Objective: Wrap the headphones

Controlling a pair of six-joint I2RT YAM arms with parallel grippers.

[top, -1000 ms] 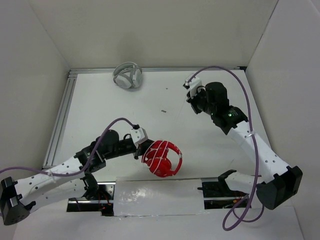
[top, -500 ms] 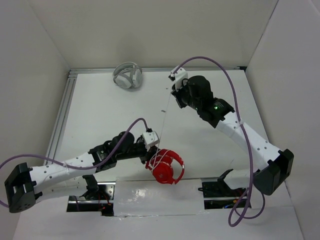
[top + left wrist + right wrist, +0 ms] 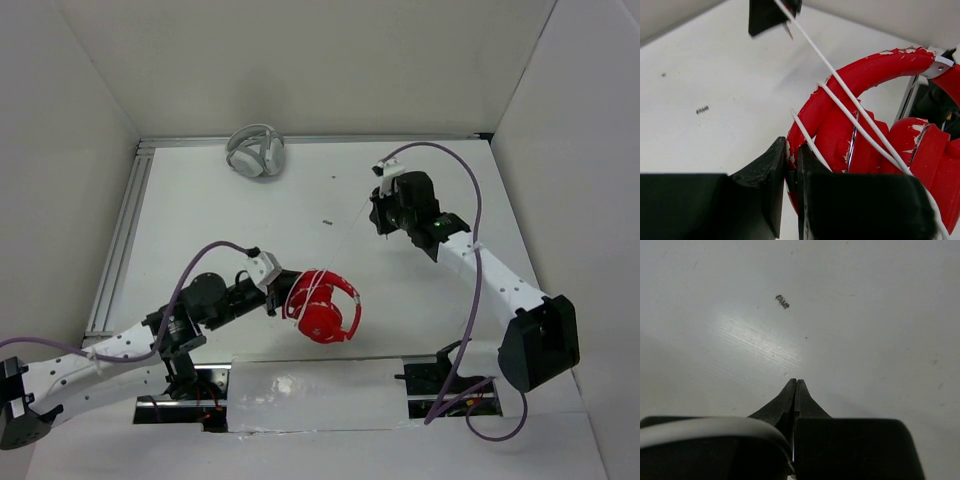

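Note:
The red headphones (image 3: 322,310) hang near the table's front middle, several turns of white cable over the headband. My left gripper (image 3: 280,300) is shut on the lower end of the headband (image 3: 860,85), seen between its jaws in the left wrist view (image 3: 791,165). The thin white cable (image 3: 347,240) runs taut from the headphones up and right to my right gripper (image 3: 378,213), which is shut on it. The left wrist view shows that cable (image 3: 812,49) reaching the right gripper's black tip (image 3: 772,15). The right wrist view shows shut jaws (image 3: 796,385) above bare table, the cable curving in from the left to them.
White-grey headphones (image 3: 256,151) lie at the back left by the wall. A small dark speck (image 3: 327,222) lies mid-table. An aluminium rail (image 3: 120,240) runs along the left side. White walls enclose the table. A shiny plate (image 3: 315,393) sits between the arm bases.
My right gripper swung left toward the back, then returned right and nearer, keeping the cable taut. My left arm shifted and turned the headphones, now slightly left and higher than half a second ago.

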